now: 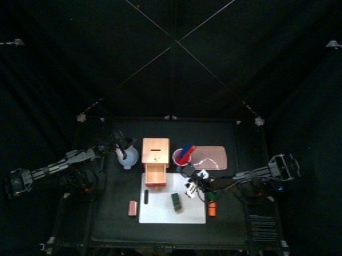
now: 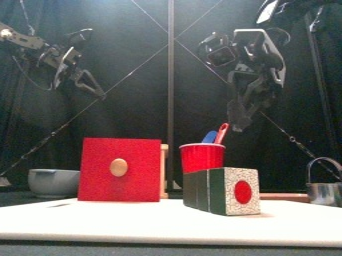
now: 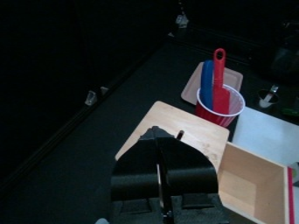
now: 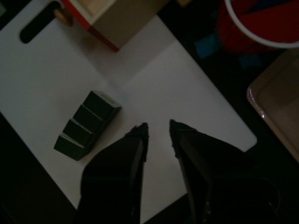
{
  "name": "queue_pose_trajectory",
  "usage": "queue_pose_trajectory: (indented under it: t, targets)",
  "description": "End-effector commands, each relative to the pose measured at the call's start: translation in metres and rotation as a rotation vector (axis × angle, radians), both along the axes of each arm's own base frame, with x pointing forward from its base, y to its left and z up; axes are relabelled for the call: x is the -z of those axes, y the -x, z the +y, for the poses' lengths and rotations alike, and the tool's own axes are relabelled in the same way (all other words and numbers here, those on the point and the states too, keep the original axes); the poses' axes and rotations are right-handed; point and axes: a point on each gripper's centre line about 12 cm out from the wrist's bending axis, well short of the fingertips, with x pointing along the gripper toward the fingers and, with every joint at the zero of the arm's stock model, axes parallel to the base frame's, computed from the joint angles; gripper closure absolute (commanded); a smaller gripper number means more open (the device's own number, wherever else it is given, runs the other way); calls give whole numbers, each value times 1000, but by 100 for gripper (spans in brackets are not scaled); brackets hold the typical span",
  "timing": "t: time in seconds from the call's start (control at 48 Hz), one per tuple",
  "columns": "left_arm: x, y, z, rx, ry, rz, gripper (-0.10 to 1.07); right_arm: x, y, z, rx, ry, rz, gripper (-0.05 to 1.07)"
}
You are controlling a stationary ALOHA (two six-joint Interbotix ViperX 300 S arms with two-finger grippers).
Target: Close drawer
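The orange-brown sliding drawer [image 1: 155, 177] of the light-tan wooden cabinet [image 1: 159, 153] is seen pulled out toward the bench's front edge. The right gripper [image 4: 159, 133] is held above the white mat [image 4: 163, 96] with fingers slightly parted, grasping nothing. The left gripper [image 3: 167, 171] is clenched.

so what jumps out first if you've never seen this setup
Probably the drawer's red front, facing the camera in the front view, pulled out of the light wooden cabinet at the table's middle. Next, the red cup just right of it, with a dark green block with a red dot in front on the white board.
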Motion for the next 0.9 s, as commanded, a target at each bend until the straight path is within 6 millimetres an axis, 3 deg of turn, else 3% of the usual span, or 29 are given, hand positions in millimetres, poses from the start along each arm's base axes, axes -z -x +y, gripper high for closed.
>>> queue_pose_trajectory:
  t: [0.0, 0.167, 0.312, 0.542, 0.875]
  targets:
    - [-12, -4, -7, 34, -41, -63, 91, -25, 2, -1, -64, 19, -118, 65]
    - [-15, -6, -28, 118, -87, -141, 91, -40, 7, -2, -140, 16, -266, 79]
    - [-9, -9, -42, 178, -86, -149, 91, -46, 15, -2, -224, 41, -387, 80]
    - [-5, -8, -45, 188, -80, -143, 91, -50, 18, 0, -299, 35, -503, 80]
    - [-5, -8, -45, 188, -80, -146, 91, -48, 19, 1, -342, 77, -505, 80]
